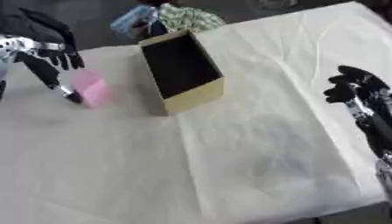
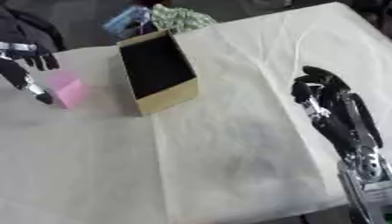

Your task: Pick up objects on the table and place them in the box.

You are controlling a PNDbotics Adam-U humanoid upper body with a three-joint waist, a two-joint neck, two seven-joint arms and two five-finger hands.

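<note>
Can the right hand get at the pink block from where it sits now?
Probably not easily. The right hand is raised near the table's right edge, while the pink block lies on the far left with the open box standing between them. The left hand is right beside the block.

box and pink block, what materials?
Box: likely cardboard, matte tan walls with flat folded edges and a dark inside. Pink block: matte and soft-edged, maybe foam or plastic; can't tell. The left robot hand is at it.
</note>
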